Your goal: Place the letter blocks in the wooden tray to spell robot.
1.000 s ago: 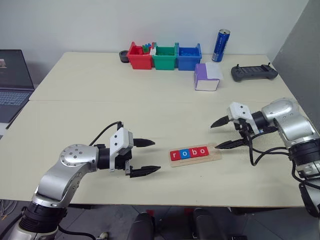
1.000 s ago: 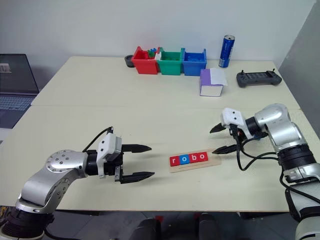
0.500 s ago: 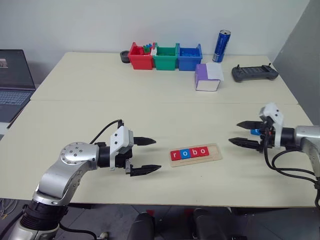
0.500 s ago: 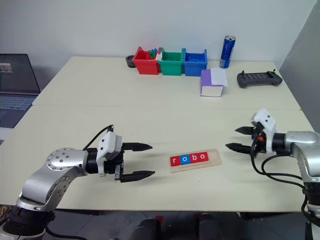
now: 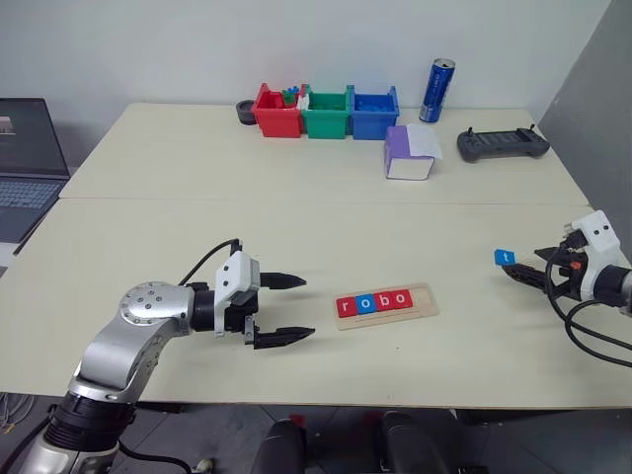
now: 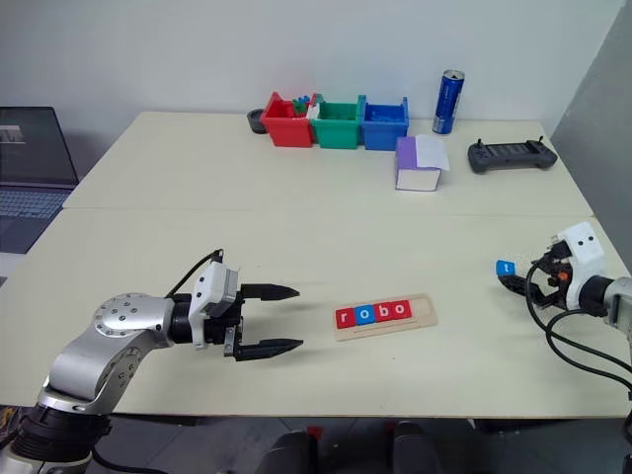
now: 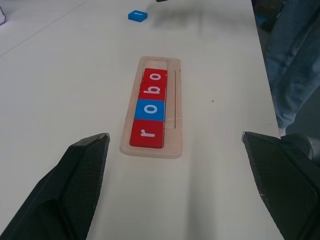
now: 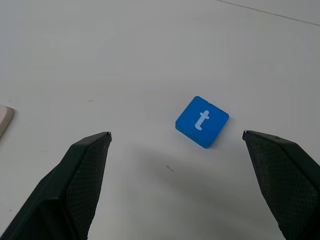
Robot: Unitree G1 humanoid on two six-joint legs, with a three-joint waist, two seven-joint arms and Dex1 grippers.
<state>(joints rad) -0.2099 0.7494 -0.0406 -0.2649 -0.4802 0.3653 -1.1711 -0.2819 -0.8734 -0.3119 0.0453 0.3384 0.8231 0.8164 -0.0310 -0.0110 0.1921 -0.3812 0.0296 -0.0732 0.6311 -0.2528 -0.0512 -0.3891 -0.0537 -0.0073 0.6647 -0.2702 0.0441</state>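
Both jaws open, empty; "t" block (image 8: 202,121) loose on surface (image 5: 296,188), "robo" seated in wooden tray (image 5: 425,306)

A pale cream table (image 5: 296,188) stands against a plain white wall (image 5: 197,44).

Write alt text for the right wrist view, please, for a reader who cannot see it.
A blue letter block with a white "t" lies flat on the pale table, ahead of the open right end effector, whose two black fingers stand apart from it.
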